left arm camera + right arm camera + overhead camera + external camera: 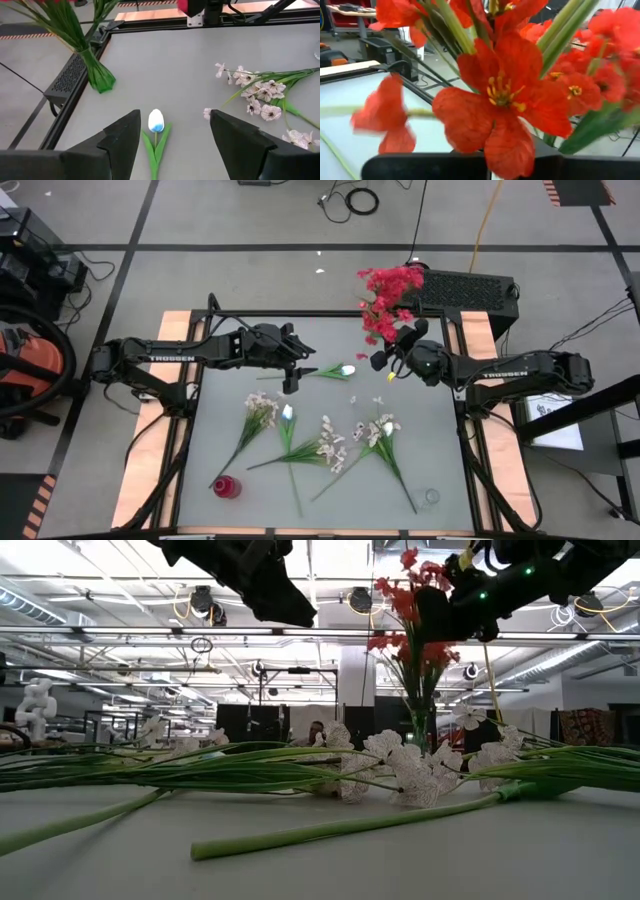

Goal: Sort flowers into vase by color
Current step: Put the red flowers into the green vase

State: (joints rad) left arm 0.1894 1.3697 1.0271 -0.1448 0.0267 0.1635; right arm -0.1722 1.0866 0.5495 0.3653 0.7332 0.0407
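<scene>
While pink-white sprays [330, 442] lie scattered on the near bench [420, 410], both arms reach inward.
Left claw [172, 135] hangs spread wide over a white tulip [156, 121]; right claw [388, 358], clenched on thin stems, holds up red flowers [385, 298].

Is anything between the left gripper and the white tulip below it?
Nothing visible. The left gripper hangs open over the white tulip, which lies alone on bare table; the pale blossom sprays lie off to one side.
</scene>
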